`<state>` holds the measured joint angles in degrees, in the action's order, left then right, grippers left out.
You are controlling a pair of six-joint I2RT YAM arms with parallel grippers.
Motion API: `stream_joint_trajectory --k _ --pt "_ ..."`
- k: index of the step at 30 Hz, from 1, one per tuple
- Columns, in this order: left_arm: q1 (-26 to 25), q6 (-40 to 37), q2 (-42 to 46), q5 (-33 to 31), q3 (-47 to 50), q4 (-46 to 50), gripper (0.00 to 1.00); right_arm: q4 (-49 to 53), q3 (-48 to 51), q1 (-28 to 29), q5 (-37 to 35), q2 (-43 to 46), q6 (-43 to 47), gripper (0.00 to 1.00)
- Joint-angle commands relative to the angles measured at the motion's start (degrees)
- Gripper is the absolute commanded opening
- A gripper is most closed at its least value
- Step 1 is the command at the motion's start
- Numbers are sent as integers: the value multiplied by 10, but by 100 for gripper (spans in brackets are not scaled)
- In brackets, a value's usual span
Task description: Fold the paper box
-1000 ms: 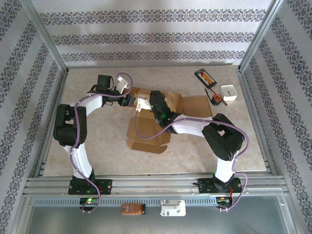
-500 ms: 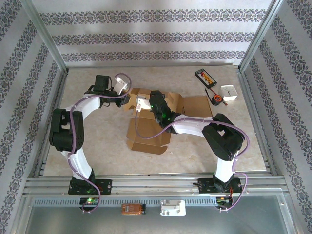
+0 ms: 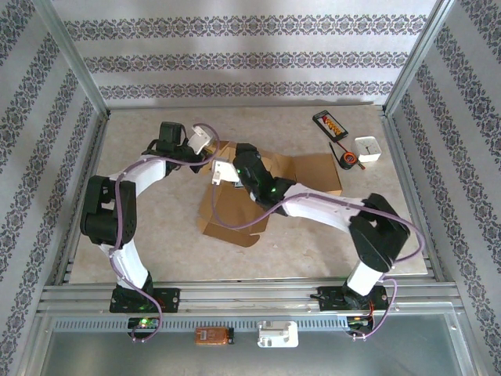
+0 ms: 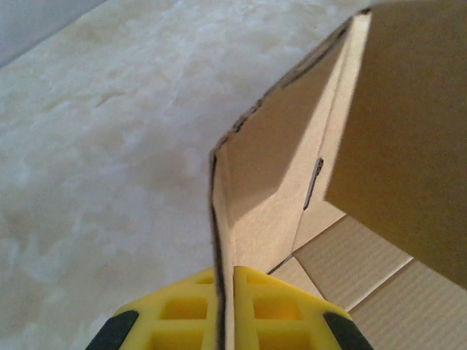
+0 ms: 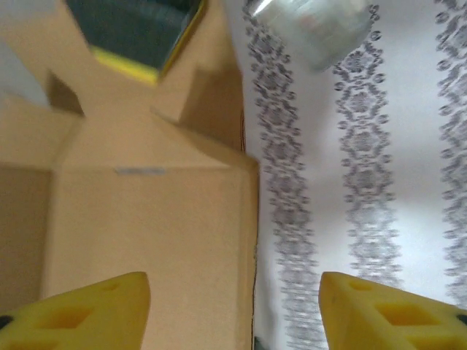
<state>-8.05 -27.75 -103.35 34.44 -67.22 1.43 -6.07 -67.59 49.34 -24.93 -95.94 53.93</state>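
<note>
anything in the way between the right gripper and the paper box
Nothing visible does. The right gripper hangs open right at the paper box, with bare cardboard straight ahead of it. The left gripper is shut on a raised flap, off to one side.

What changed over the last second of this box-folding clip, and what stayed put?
The left gripper stayed at the paper box and shut on an upright flap. The right gripper opened, and its arm stretched out leftward. The box shifted slightly left. The small white container and the black device at far right stayed put.
</note>
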Motion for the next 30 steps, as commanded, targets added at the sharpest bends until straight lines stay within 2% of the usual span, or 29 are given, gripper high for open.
stream_joint_trajectory --k 1,4,6,8,9,11,14,16,21,26,30 --pt "-7 -74 24 13 28 -67 0 233 -76 -7 151 51 -191 75" --pt "-12 -81 28 22 41 -87 0 308 -124 -46 329 71 -317 81" --pt "-18 -82 32 23 52 -104 0 302 -130 -92 469 83 -409 82" --pt "-23 -84 37 21 66 -119 0 284 -134 -140 578 83 -497 80" --pt "-26 -85 39 20 73 -127 0 273 -139 -164 629 78 -544 79" --pt "-31 -86 44 15 86 -141 0 256 -149 -206 684 63 -636 77" --pt "-41 -89 51 6 106 -162 0 256 -158 -257 691 32 -740 73" --pt "-50 -95 57 2 118 -175 0 266 -159 -284 687 10 -770 72" --pt "-69 -105 72 -15 137 -181 0 292 -143 -300 657 -20 -721 71" --pt "-83 -84 86 -35 166 -204 0 301 -126 -301 674 -55 -687 72" --pt "-87 -70 95 -57 187 -221 0 301 -110 -301 685 -76 -676 65"
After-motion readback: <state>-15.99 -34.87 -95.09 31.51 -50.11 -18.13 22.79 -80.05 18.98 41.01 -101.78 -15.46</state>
